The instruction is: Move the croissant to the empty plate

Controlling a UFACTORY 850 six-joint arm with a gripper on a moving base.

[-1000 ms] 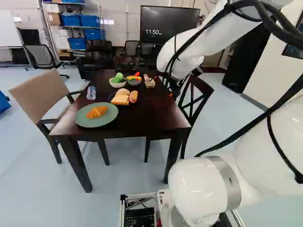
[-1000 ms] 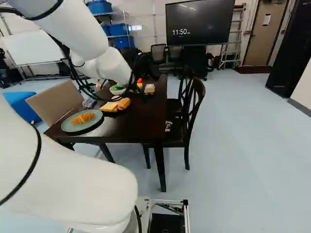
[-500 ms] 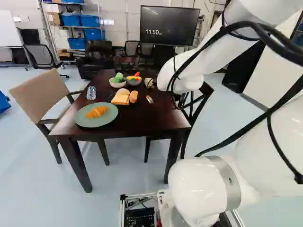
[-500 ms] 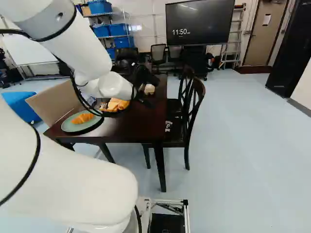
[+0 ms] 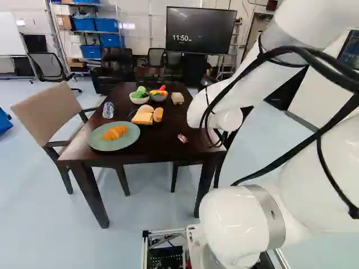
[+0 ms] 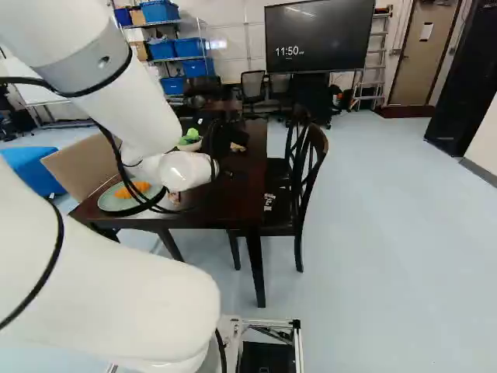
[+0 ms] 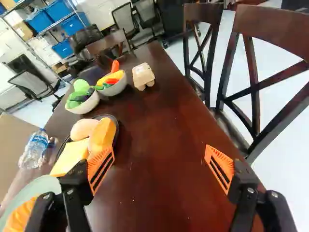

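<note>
Croissant (image 5: 115,132): alone on the green plate (image 5: 111,146), near the middle, touching nothing else. No empty plate spotted, so this is probably the target and the placing looks done; the roomy middle was likely picked so it can't roll off. Jaws (image 7: 161,166) wide apart, nothing between them, over the surface (image 5: 162,144) with the croissant off to one side; presumably spread so nothing snags. Likely next: lift clear, watch the bun (image 7: 102,136) close by one orange pad. Bun shares the dark plate (image 7: 111,117) with a yellow slice (image 7: 71,157), likely grouped as sandwich stuff. Two bowls behind, one with greens (image 7: 83,105), one with mixed veg (image 7: 116,87), probably to keep loose pieces together. Small carton (image 7: 143,76) beside them. Writing: bottle (image 7: 35,149) has a blue printed label, wall screen (image 5: 200,29) shows pale digits; neither transcribed.
</note>
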